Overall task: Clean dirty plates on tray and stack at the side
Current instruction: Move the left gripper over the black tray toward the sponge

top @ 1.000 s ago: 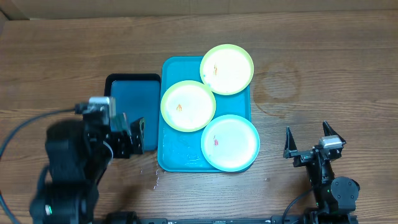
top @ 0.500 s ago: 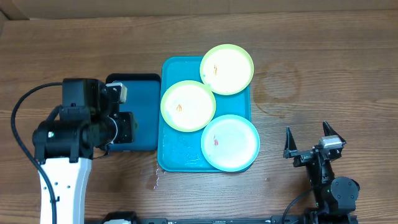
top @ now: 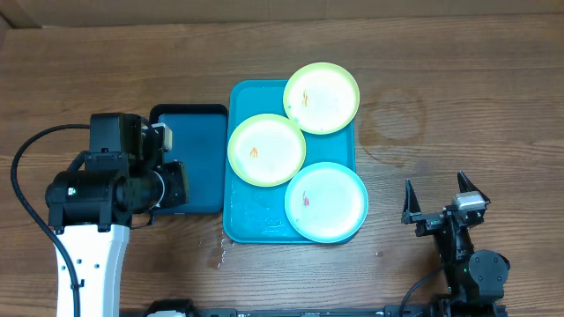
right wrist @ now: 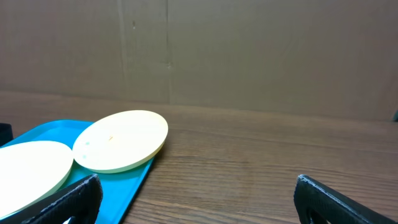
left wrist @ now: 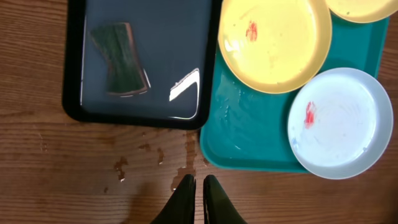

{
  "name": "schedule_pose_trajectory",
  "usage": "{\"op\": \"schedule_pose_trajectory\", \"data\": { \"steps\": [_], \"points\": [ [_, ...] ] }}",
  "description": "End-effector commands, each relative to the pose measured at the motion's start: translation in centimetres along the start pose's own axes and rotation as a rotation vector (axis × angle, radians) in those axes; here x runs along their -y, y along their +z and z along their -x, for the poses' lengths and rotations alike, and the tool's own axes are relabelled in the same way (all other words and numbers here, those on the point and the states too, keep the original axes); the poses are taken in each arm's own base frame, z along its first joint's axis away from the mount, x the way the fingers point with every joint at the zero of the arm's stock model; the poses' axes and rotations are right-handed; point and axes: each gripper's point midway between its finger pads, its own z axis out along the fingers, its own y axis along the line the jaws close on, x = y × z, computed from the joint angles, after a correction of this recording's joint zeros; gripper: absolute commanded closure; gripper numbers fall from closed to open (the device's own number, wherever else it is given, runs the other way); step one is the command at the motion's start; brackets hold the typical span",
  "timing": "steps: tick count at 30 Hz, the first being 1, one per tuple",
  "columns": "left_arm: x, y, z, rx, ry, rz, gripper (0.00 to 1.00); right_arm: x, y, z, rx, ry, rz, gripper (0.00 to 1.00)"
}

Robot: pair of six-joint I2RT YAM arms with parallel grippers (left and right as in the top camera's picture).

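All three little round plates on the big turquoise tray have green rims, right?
Not quite. The far plate and middle plate, small round plastic ones, have lime-green rims, but the nearest plate has a light-blue rim; the overhead view shows it. All three are on the big turquoise plastic tray.

Three plates (top: 266, 150) on the tray (top: 256, 210), smaller tray (top: 196, 132) just beside its left, sponge (left wrist: 119, 59) in it
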Motion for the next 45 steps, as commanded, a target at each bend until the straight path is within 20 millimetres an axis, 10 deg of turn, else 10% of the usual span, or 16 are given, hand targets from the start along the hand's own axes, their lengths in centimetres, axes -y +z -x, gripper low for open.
{"op": "schedule_pose_trajectory", "data": {
  "steps": [1,13,45],
  "points": [
    [-0.5,0.2,-0.3,0.003,-0.016,0.03,0.91,0.3,0.1,-0.4,-0.005,0.004,-0.014,0.0],
    [-0.7,0.9,-0.2,-0.014,-0.026,0.042,0.54,0.3,0.1,-0.4,-0.005,0.004,-0.014,0.0],
    [-1.0,2.8,0.4,-0.073,-0.036,0.056,0.43,0.1,0.1,-0.4,-0.005,0.004,-0.008,0.0]
  ]
}}
